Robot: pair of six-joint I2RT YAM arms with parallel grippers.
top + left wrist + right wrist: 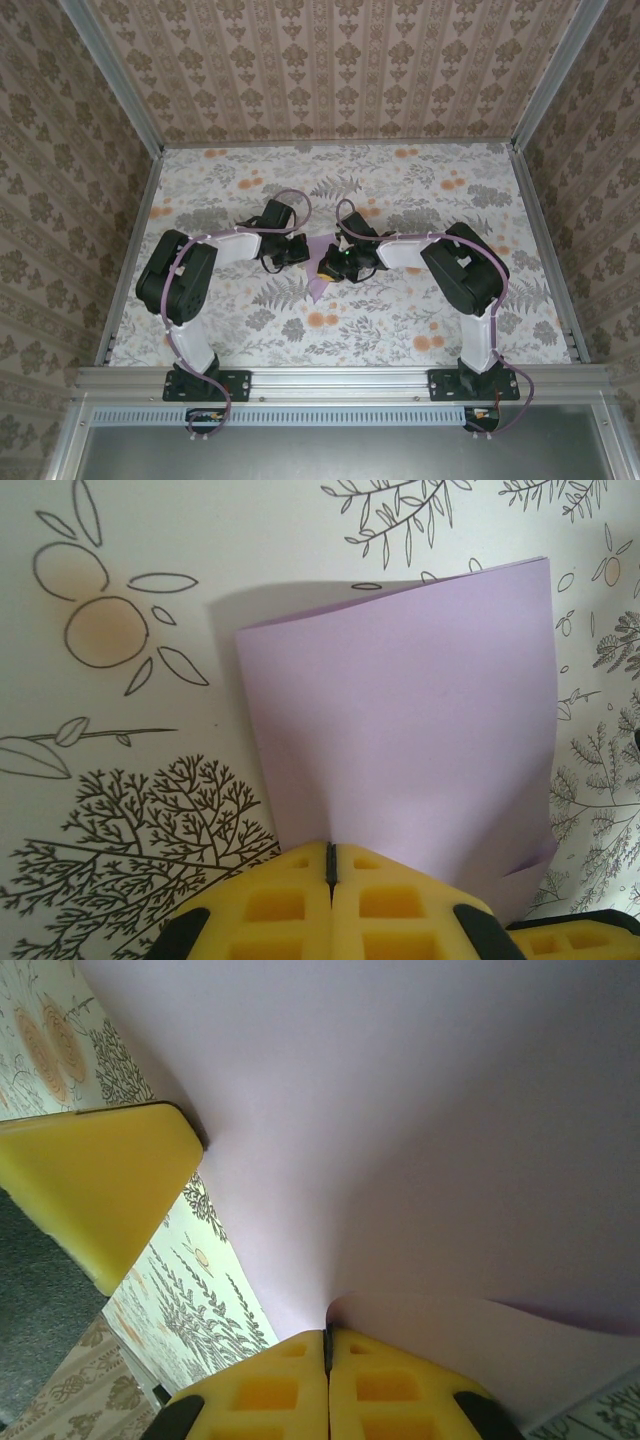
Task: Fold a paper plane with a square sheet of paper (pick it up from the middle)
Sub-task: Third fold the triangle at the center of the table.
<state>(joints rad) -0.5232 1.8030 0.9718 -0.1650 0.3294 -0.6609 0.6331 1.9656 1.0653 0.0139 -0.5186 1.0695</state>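
Observation:
The square sheet of paper (321,281), lilac-purple, lies between my two grippers on the middle of the table. In the left wrist view the paper (420,730) rises away from my left gripper (330,848), whose yellow pads are shut on its near edge; the sheet is curved, with a small bent corner at the lower right. My right gripper (327,1333) is shut on another edge of the paper (420,1130), which bulges into a rounded fold right at the pads. From above, the left gripper (298,252) and right gripper (332,266) stand almost tip to tip.
The floral tablecloth (400,320) covers the table, and patterned walls (330,70) close off the back and both sides. A yellow finger of the left gripper (100,1180) sits close on the left in the right wrist view. The arms' bases stand at the near rail (340,380).

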